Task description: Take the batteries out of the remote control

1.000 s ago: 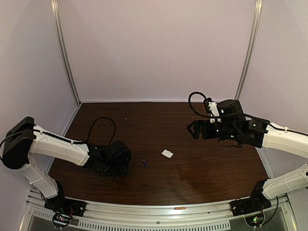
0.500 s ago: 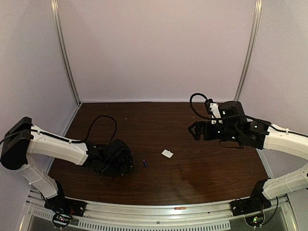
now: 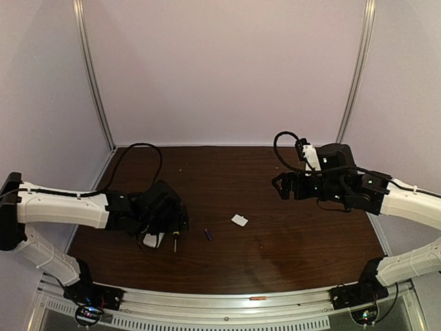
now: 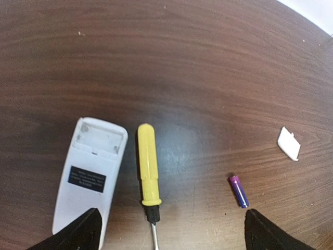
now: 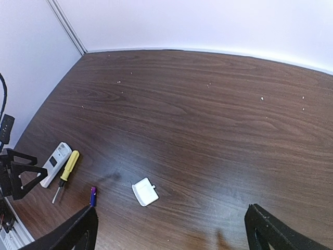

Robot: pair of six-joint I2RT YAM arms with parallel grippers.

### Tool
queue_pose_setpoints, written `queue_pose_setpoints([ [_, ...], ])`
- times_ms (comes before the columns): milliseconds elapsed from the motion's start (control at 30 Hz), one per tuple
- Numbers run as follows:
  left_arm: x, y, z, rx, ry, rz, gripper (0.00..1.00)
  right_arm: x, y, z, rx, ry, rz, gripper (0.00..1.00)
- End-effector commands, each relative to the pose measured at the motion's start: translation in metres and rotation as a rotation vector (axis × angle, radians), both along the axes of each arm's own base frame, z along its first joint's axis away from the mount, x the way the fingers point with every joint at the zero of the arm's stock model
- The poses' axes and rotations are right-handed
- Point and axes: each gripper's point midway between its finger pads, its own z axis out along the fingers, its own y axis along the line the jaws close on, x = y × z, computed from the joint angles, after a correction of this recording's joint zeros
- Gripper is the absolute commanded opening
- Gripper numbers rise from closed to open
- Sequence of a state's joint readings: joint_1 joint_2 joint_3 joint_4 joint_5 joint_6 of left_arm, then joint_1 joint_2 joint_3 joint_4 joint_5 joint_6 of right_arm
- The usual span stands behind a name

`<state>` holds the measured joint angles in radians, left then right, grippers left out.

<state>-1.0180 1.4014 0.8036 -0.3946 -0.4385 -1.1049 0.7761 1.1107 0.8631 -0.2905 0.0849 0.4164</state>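
Observation:
The white remote control (image 4: 87,179) lies back-up on the table, its battery bay (image 4: 99,136) uncovered and looking empty. One blue-purple battery (image 4: 239,191) lies loose to its right, also in the top view (image 3: 208,234) and the right wrist view (image 5: 93,196). My left gripper (image 4: 171,232) hovers open above the table, one fingertip over the remote's near end, the other just past the battery, holding nothing. My right gripper (image 5: 171,229) hangs open high over the right side (image 3: 279,186), empty.
A yellow-handled screwdriver (image 4: 148,167) lies right beside the remote, blade toward me. The small white lid piece (image 4: 289,143) rests further right, near the table's middle (image 3: 240,221). The left arm's cable (image 3: 138,155) loops over the back left.
My left gripper has opened wide and lifted back. The remote and the screwdriver, hidden beneath it before, now lie partly uncovered on the table. The right arm barely shifted.

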Motion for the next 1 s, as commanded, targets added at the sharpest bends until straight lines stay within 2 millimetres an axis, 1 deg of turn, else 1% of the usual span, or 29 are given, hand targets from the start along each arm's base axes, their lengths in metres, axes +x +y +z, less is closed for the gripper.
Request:
queue_pose_setpoints([
  [0, 0.024, 0.027, 0.043, 0.086, -0.165, 0.018, 0.97, 0.005, -0.013, 0.024, -0.004, -0.122, -0.032, 1.00],
  [100, 0.040, 0.049, 0.068, 0.140, -0.257, 0.028, 0.97, 0.007, -0.022, 0.034, -0.017, -0.188, -0.059, 1.00],
  [167, 0.048, 0.066, 0.087, 0.175, -0.339, 0.044, 0.96, 0.008, -0.027, 0.042, -0.022, -0.239, -0.073, 1.00],
  [233, 0.055, 0.083, 0.102, 0.203, -0.411, 0.058, 0.96, 0.008, -0.033, 0.050, -0.022, -0.293, -0.086, 1.00],
  [267, 0.059, 0.090, 0.112, 0.211, -0.456, 0.062, 0.96, 0.008, -0.035, 0.051, -0.023, -0.312, -0.095, 1.00],
  [300, 0.062, 0.100, 0.116, 0.231, -0.484, 0.073, 0.95, 0.009, -0.040, 0.057, -0.015, -0.343, -0.113, 1.00],
  [367, 0.064, 0.115, 0.127, 0.265, -0.541, 0.107, 0.94, 0.008, -0.043, 0.060, -0.014, -0.372, -0.123, 1.00],
  [433, 0.066, 0.129, 0.135, 0.314, -0.595, 0.147, 0.93, 0.007, -0.045, 0.058, -0.032, -0.383, -0.121, 1.00],
  [533, 0.066, 0.151, 0.145, 0.404, -0.664, 0.225, 0.92, 0.014, -0.058, 0.057, -0.077, -0.391, -0.202, 1.00],
  [600, 0.067, 0.163, 0.146, 0.470, -0.698, 0.274, 0.90, 0.021, -0.070, 0.056, -0.111, -0.383, -0.286, 1.00],
  [667, 0.069, 0.174, 0.140, 0.520, -0.701, 0.316, 0.90, 0.028, -0.077, 0.047, -0.178, -0.359, -0.345, 1.00],
  [800, 0.082, 0.189, 0.128, 0.554, -0.679, 0.363, 0.90, 0.042, -0.089, 0.031, -0.275, -0.330, -0.417, 1.00],
  [867, 0.088, 0.202, 0.122, 0.589, -0.667, 0.395, 0.91, 0.047, -0.092, 0.024, -0.305, -0.328, -0.422, 1.00],
  [967, 0.095, 0.216, 0.114, 0.584, -0.663, 0.413, 0.91, 0.051, -0.092, 0.019, -0.346, -0.364, -0.400, 1.00],
])
